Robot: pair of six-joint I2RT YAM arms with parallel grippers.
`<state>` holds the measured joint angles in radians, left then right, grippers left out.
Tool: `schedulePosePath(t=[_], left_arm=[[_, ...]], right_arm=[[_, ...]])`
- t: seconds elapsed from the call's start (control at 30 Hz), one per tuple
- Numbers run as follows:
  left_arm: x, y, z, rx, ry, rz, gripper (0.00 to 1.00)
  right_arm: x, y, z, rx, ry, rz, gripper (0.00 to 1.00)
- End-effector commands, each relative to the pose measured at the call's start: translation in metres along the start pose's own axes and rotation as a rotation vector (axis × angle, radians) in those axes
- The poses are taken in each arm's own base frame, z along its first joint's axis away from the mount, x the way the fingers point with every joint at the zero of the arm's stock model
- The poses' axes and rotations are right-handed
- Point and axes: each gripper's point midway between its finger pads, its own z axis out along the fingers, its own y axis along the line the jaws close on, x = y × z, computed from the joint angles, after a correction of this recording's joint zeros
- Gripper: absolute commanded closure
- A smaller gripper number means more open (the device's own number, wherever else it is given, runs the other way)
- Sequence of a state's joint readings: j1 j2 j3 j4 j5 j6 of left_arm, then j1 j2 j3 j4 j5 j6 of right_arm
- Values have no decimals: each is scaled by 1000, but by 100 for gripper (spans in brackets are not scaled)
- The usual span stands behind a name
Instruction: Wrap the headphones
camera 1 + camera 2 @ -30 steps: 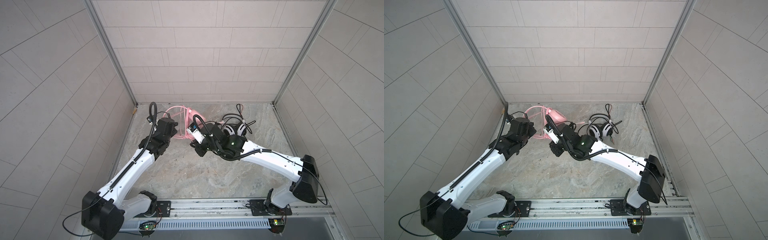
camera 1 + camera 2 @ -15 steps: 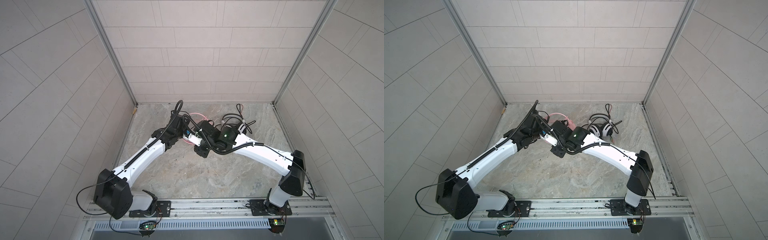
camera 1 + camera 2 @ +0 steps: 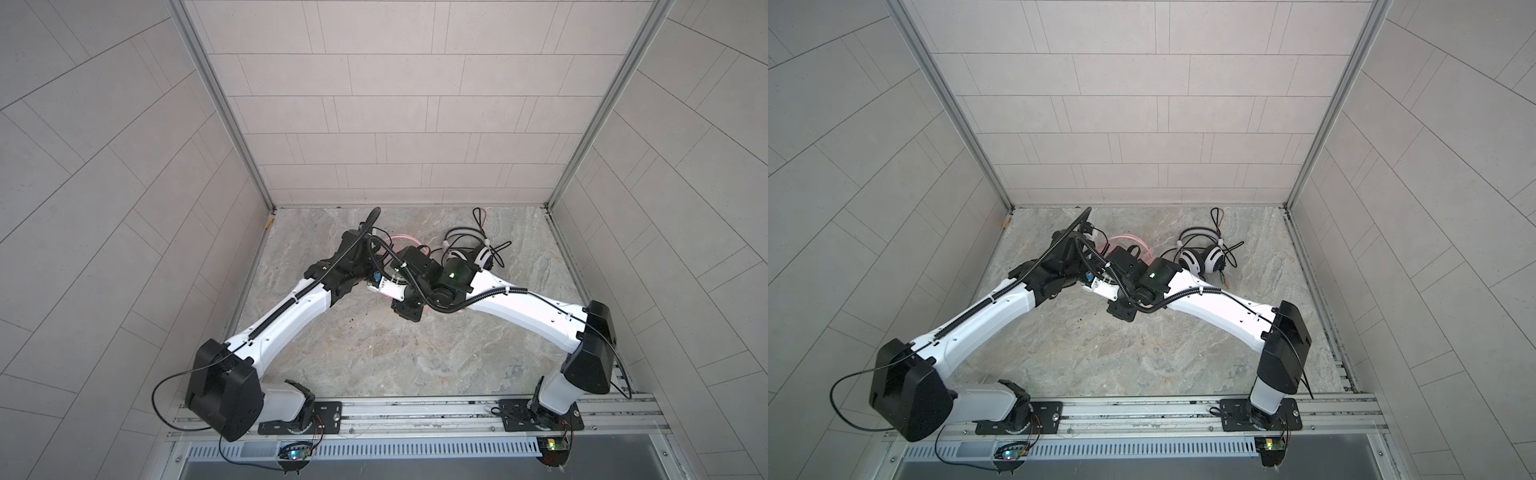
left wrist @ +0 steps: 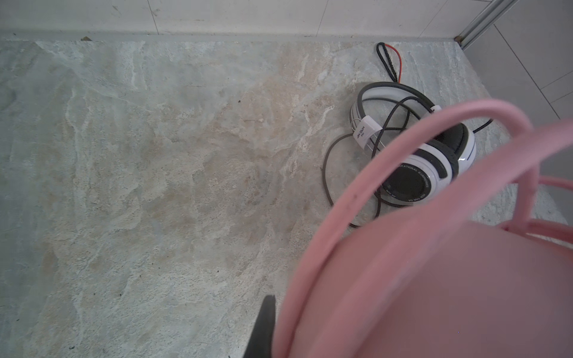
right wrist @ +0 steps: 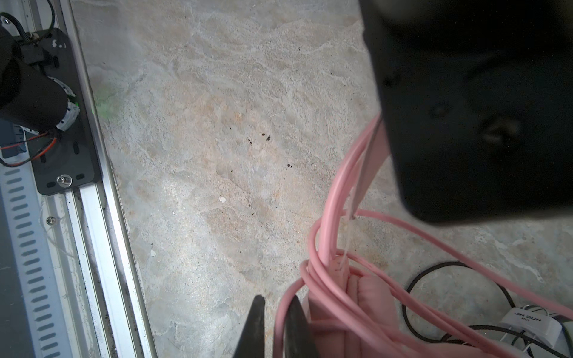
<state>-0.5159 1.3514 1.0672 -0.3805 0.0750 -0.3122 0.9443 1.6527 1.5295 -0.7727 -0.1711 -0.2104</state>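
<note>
Headphones: one part-wrapped, one loose.
Pink headset [image 4: 434, 279] w/ pink cable [image 5: 331, 201] looped several turns round padded band; white/blk headset [image 3: 1192, 262] lying on table [image 3: 374, 353] back-right, blk cable [image 4: 324, 173] loose over it.

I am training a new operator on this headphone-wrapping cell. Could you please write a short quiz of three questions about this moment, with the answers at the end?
1. True or false: the white-and-black headset lies on the table, and no pincer holds it.
2. What sits between the fingertips of the right pincer? A: the pink cable. B: a black cable. C: nothing.
3. Counting the pink headset, how many headsets are in the scene?

Key: 1 true; 2 A; 3 two.
</note>
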Motion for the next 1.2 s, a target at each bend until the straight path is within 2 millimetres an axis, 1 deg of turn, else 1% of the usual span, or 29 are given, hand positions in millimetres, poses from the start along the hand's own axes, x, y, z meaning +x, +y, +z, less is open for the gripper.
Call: schedulePosePath(t=[0.0, 0.1, 0.23, 0.4, 0.43, 0.53, 0.63, 0.73, 0.83, 0.9, 1.03, 1.1, 1.17], left_arm=[[70, -37, -10, 205, 273, 163, 100], [73, -36, -7, 182, 293, 175, 100], [75, -35, -3, 156, 322, 177, 100], [73, -19, -1, 60, 323, 174, 100], [74, -18, -1, 57, 325, 167, 100], [78, -16, 2, 51, 329, 163, 100], [82, -17, 7, 55, 348, 160, 100], [87, -24, 12, 100, 378, 149, 100], [85, -28, 13, 120, 374, 144, 100], [81, -30, 10, 136, 353, 132, 100], [72, -29, 3, 186, 302, 90, 100], [68, -26, 0, 199, 265, 75, 100], [63, -28, -4, 223, 220, 56, 100]], right_arm=[[-23, -71, -36, 324, -102, -70, 92], [-25, -66, -34, 284, -97, -71, 93], [-25, -48, -25, 162, -61, -56, 92], [-7, -50, -21, 152, 68, -58, 93], [-4, -49, -22, 144, 95, -61, 93], [1, -53, -25, 175, 158, -76, 93], [1, -62, -31, 252, 178, -89, 94], [-4, -67, -35, 320, 144, -93, 94], [-4, -67, -29, 317, 95, -92, 94], [4, -66, -22, 292, 101, -74, 94], [21, -72, -11, 249, 84, 17, 94], [28, -75, -9, 211, 61, 76, 93], [34, -79, -9, 170, 26, 133, 93]])
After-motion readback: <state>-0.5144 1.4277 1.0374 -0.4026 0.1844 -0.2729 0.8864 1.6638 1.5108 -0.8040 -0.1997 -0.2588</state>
